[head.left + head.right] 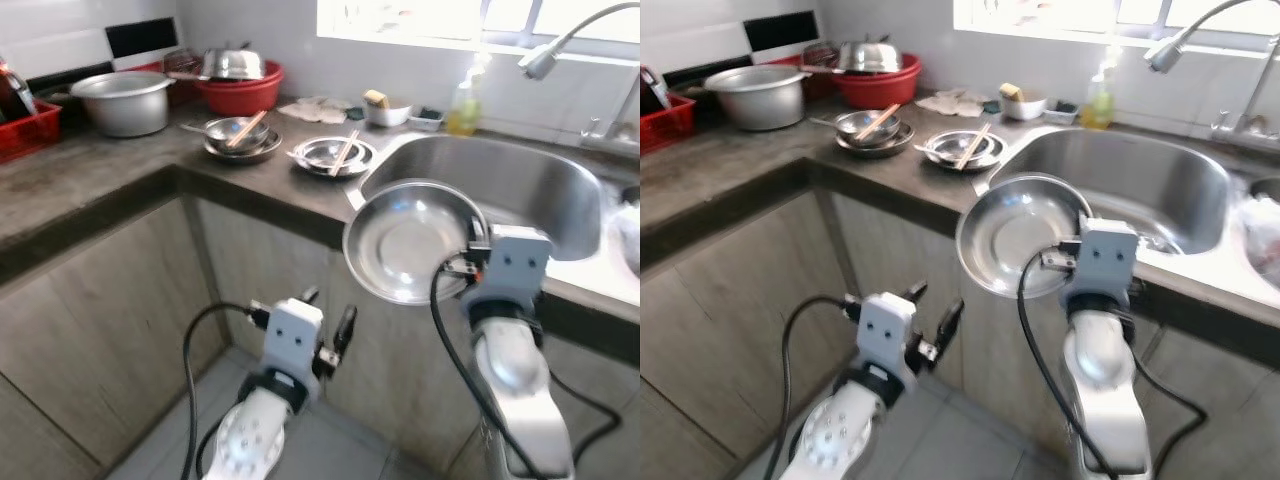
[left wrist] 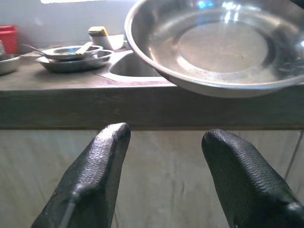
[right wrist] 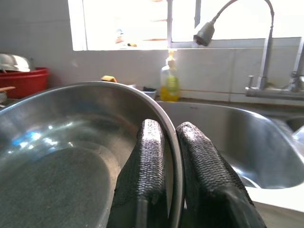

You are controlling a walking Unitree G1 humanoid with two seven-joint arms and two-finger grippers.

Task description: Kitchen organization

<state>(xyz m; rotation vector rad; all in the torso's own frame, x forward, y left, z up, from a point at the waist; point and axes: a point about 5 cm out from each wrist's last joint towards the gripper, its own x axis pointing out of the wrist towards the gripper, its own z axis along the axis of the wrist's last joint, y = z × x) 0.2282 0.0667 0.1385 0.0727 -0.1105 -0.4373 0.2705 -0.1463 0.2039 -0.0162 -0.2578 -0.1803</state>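
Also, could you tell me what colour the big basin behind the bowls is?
The basin is red, clearest in the left eye view.

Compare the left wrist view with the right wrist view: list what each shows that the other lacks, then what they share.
Left wrist view alone: the left claw with its fingers apart, aimed at the cabinet front below the counter edge, plus stacked dishes with chopsticks.

Right wrist view alone: the right claw shut on the steel plate rim, the tap, the soap bottle and the window.

Shared: the plate, the sink and the red basin.
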